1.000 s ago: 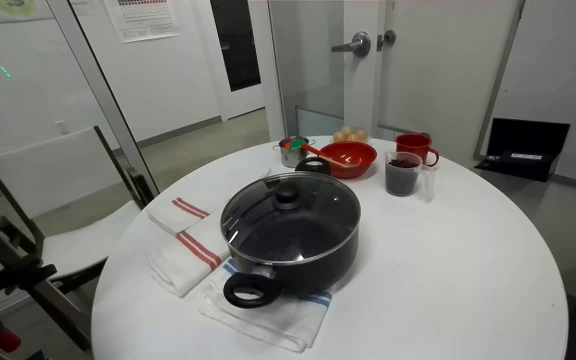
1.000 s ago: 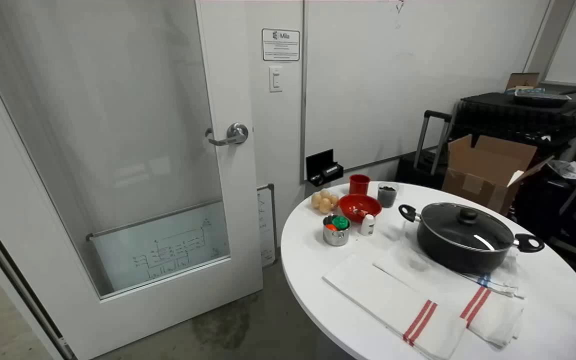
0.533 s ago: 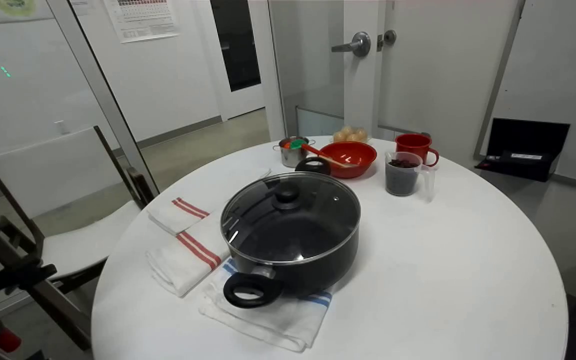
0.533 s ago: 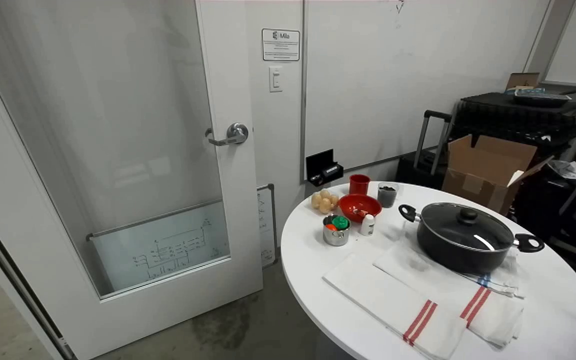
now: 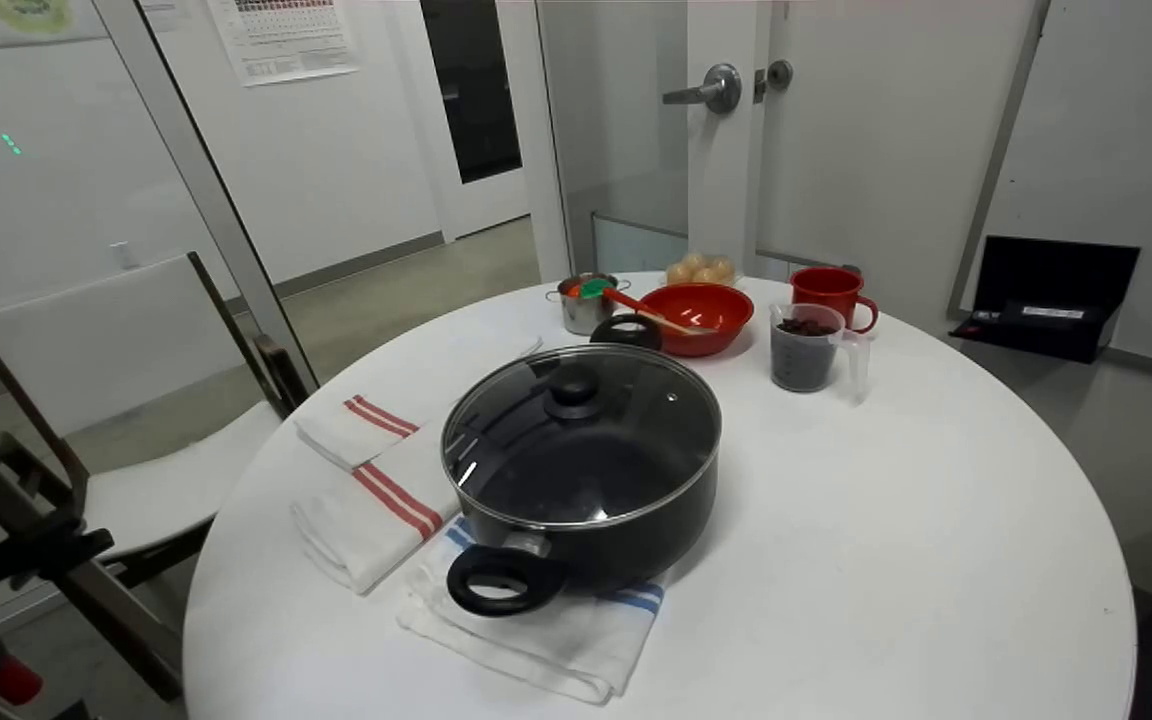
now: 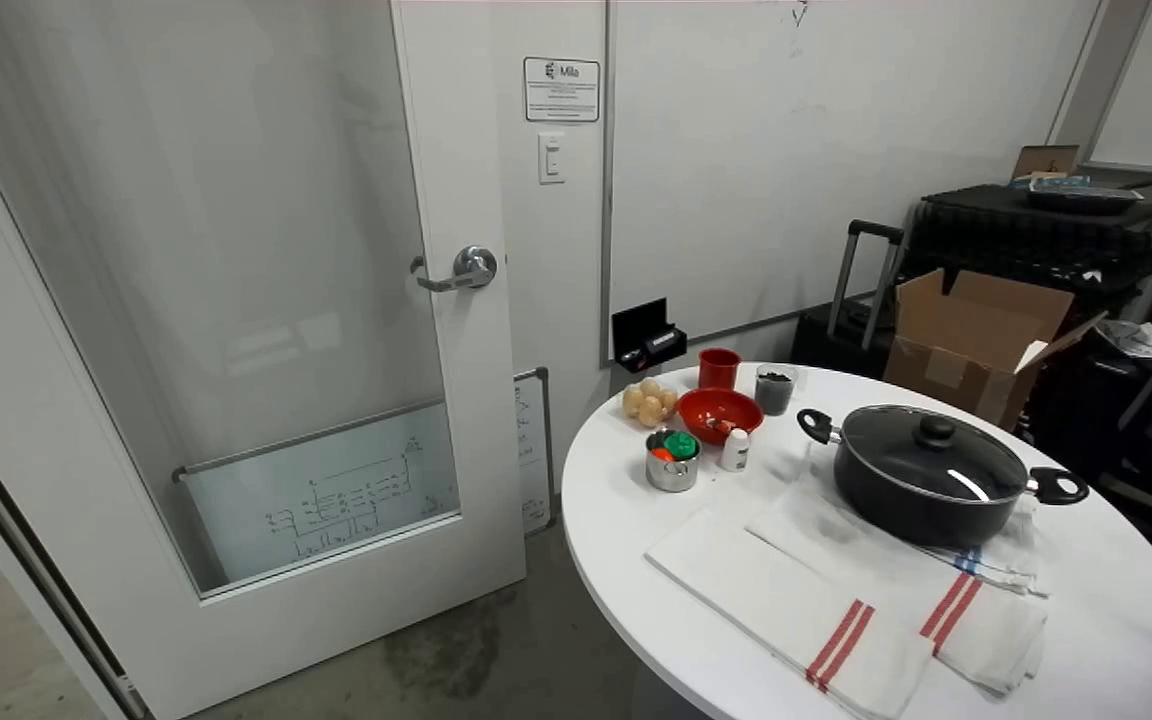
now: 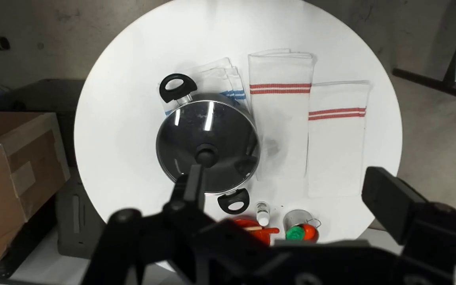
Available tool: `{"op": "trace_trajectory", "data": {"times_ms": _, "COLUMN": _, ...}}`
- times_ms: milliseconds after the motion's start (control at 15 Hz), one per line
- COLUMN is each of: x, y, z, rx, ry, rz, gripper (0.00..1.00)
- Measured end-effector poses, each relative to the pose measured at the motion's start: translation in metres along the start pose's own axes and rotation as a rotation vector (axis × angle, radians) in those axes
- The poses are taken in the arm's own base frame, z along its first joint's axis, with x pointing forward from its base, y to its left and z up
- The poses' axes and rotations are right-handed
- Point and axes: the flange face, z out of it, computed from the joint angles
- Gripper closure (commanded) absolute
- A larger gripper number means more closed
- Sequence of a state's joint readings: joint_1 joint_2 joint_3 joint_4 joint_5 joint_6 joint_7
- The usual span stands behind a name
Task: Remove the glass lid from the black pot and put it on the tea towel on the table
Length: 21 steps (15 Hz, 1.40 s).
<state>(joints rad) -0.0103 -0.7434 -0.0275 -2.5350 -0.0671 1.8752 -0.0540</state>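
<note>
The glass lid (image 5: 626, 450) with its black knob rests on the black pot (image 5: 626, 560), closing it, in both exterior views (image 6: 896, 450) and the wrist view (image 7: 228, 130). The pot stands on a blue-striped cloth on the round white table (image 5: 886, 560). Two folded white cloths with red stripes lie side by side next to it: one tea towel (image 7: 279, 118) nearer the pot, another (image 7: 337, 146) beyond it. My gripper (image 7: 285, 174) is open and empty, high above the table; its left finger overlaps the lid's edge in the wrist view. The gripper does not show in the exterior views.
A red bowl (image 5: 706, 305) with a spoon, a metal cup (image 6: 673, 472) of coloured items, a white bottle (image 6: 735, 451), a red mug (image 5: 829, 290), a measuring cup (image 5: 804, 355) and eggs (image 6: 649, 402) stand near the pot. A chair (image 5: 136, 390) stands beside the table.
</note>
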Motion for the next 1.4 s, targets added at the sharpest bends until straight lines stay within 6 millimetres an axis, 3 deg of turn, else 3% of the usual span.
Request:
{"op": "trace_trajectory", "data": {"times_ms": 533, "x": 0.071, "y": 0.057, "z": 0.118, "rx": 0.054, "ry": -0.137, "rz": -0.017, "gripper": 0.00}}
{"op": "trace_trajectory", "data": {"times_ms": 1000, "x": 0.138, "y": 0.085, "z": 0.222, "rx": 0.032, "ry": -0.230, "rz": -0.035, "gripper": 0.00}}
{"op": "trace_trajectory", "data": {"times_ms": 1400, "x": 0.174, "y": 0.098, "z": 0.299, "rx": 0.022, "ry": -0.234, "rz": -0.025, "gripper": 0.00}}
